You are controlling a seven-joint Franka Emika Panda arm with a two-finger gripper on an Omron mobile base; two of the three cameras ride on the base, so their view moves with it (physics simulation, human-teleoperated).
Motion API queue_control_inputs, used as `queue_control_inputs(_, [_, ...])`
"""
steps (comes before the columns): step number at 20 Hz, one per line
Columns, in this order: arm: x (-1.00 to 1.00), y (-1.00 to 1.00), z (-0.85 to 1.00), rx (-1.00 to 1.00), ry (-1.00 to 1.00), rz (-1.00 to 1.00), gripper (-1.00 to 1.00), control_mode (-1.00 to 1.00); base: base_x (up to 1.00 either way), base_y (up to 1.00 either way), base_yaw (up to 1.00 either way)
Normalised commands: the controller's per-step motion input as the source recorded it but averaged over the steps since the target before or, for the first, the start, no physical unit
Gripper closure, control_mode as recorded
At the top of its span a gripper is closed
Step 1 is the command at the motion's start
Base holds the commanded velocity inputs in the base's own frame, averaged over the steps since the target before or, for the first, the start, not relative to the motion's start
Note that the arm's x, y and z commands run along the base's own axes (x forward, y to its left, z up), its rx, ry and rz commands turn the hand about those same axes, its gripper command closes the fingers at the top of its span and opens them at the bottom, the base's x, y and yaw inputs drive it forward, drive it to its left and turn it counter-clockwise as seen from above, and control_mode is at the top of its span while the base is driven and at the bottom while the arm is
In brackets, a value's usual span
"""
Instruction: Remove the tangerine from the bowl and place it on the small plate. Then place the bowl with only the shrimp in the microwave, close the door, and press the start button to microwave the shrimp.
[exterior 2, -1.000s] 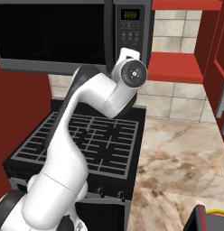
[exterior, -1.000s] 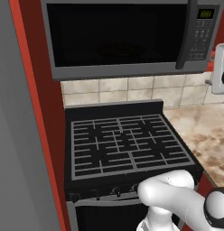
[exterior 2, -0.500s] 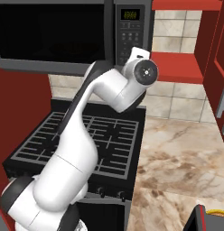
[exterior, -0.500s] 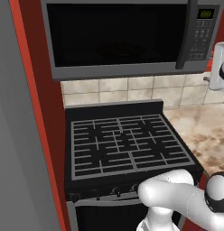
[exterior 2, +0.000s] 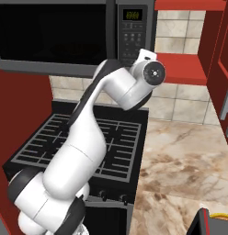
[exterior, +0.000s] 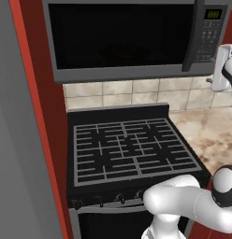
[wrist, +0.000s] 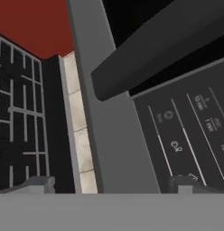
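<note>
Close before the pincer (wrist: 112,182), in the hand view, stands the lower right corner of the microwave (exterior: 136,39): the vertical handle (wrist: 163,43) of the door (exterior: 120,42) crosses the top of that view as a long dark bar, and the keypad panel (wrist: 190,135) lies just beside it. The handle runs up and down in the room, with its long axis vertical, and it appears to sit beyond the two spread fingertips (wrist: 35,184). The pincer is wide open and holds nothing. The door looks shut in both base views. I judge that the next move needs the pincer to go to the keypad, to press the start button. Below the microwave is a black stove (exterior: 132,151), and to its right a marbled stone surface (exterior 2: 185,174). Tiles (exterior: 136,93) cover the wall, between red cabinets (exterior 2: 217,50).
</note>
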Motion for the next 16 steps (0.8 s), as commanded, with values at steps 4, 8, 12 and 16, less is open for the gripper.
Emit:
queue_control_inputs(4, [0.24, -0.09, 0.0, 0.05, 0.0, 0.0, -1.0, -1.0, 0.0, 0.0, 0.0])
queue_control_inputs(8, [0.28, 0.0, 0.0, 0.04, 0.0, 0.0, -1.0, -1.0, 0.0, 0.0, 0.0])
queue_control_inputs(12, [0.31, 0.0, 0.0, 0.04, -0.01, 0.0, -1.0, -1.0, 0.0, 0.0, 0.0])
queue_control_inputs(16, [0.27, 0.01, -0.05, 0.03, -0.03, 0.0, -1.0, -1.0, 0.0, 0.0, 0.0])
